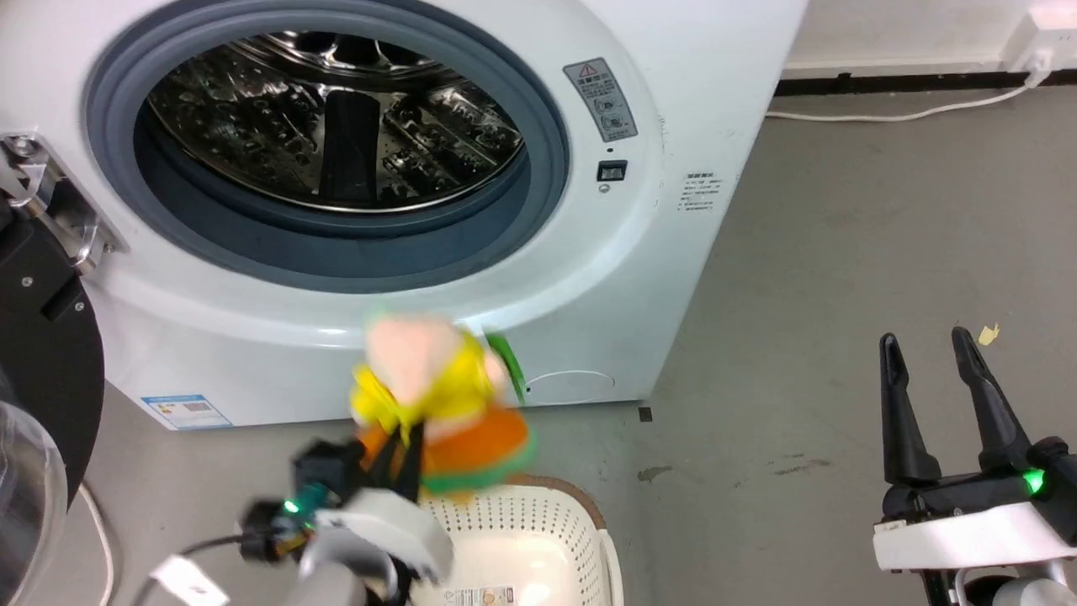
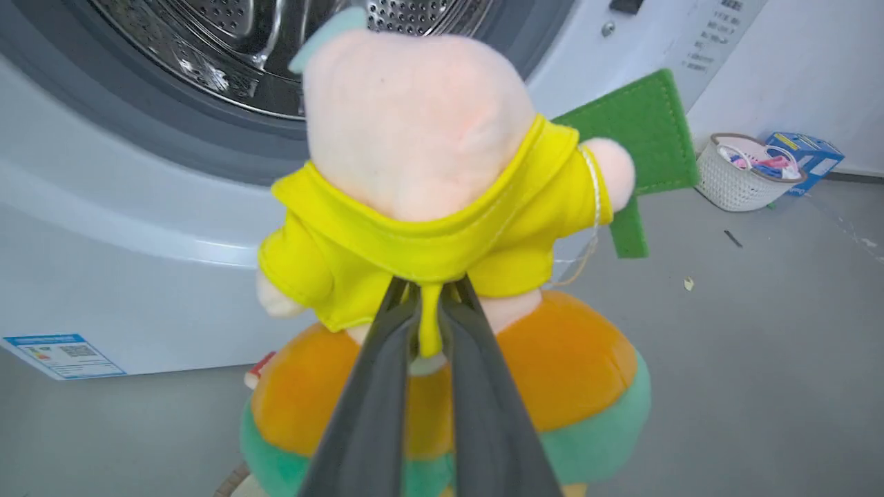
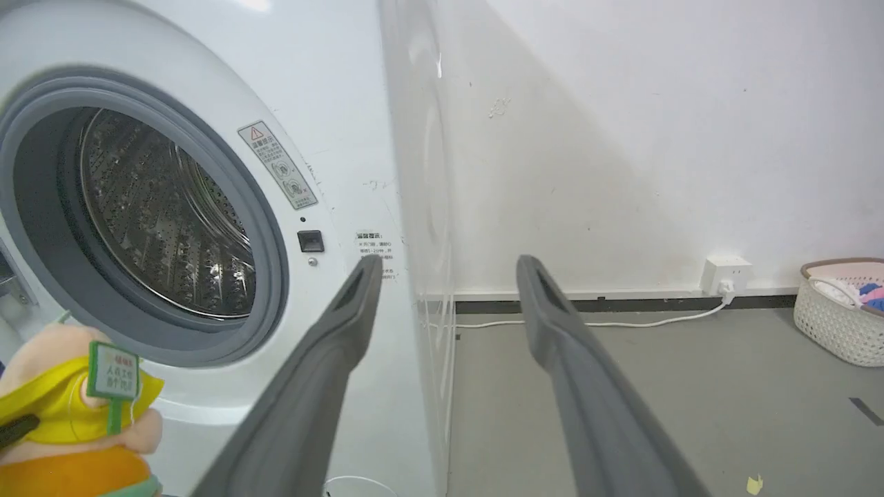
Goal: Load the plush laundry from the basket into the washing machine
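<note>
Yellow fabric of the plush laundry point(image 2: 428, 241) is clamped between the fingers of the left gripper point(image 2: 429, 293), which holds the bundle just in front of the washing machine point(image 1: 589, 278), below its open drum point(image 1: 252, 109). The basket point(image 1: 538, 522) sits before the washing machine, under the bundle. The right gripper point(image 1: 924, 338), fingers spread and empty, stands beyond the washing machine's right corner.

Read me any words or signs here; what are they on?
No text is clearly readable.
Warning sticker on the washing machine: red triangle sign, print too small.
Green sign on the plush: Chinese characters, blurred.
Blue label low on the machine: too small.
Paper label in the basket: too small.
</note>
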Motion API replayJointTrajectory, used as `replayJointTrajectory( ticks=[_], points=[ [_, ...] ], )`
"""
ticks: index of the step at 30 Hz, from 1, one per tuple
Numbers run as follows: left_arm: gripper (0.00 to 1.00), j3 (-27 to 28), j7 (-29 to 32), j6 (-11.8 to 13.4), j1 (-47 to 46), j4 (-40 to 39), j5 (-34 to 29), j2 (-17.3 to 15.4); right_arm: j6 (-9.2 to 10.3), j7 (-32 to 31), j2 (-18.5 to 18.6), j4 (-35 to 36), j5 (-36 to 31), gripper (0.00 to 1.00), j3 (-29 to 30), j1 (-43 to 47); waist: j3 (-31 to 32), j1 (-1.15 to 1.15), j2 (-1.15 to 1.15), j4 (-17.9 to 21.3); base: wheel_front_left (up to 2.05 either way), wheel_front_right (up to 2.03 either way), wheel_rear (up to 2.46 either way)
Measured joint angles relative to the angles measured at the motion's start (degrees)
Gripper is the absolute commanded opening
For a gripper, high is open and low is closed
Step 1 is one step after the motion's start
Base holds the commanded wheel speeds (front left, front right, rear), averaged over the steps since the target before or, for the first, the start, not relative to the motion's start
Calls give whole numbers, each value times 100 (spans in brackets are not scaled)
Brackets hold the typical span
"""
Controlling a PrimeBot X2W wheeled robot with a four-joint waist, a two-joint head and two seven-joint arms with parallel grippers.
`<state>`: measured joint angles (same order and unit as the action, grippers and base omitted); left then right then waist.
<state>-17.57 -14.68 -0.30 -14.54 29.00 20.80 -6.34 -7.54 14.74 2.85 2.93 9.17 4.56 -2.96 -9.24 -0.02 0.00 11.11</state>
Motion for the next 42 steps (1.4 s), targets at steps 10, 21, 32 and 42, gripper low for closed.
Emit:
replayJointTrajectory(
  ticks=[10,21,32,42],
  points=[
    [0,1001,2,122,-450,-2007,-248,-200,0,0,1,114,204,100,-78,-144,-646,2,0,193,0,0,0],
    [0,1469,1206,112,-3042,-1613,-353,-1321,0,0,1,169,610,100,-245,-597,-1853,3,0,661,0,0,0],
    [0,916,2536,-205,-5372,181,-1126,-2284,0,0,1,138,1024,100,-426,-837,-2897,3,0,1224,0,0,0],
    [0,510,2599,-289,-6353,1507,-1492,-2362,0,0,1,96,1159,100,-539,-931,-3236,3,0,1453,0,0,0]
  ],
)
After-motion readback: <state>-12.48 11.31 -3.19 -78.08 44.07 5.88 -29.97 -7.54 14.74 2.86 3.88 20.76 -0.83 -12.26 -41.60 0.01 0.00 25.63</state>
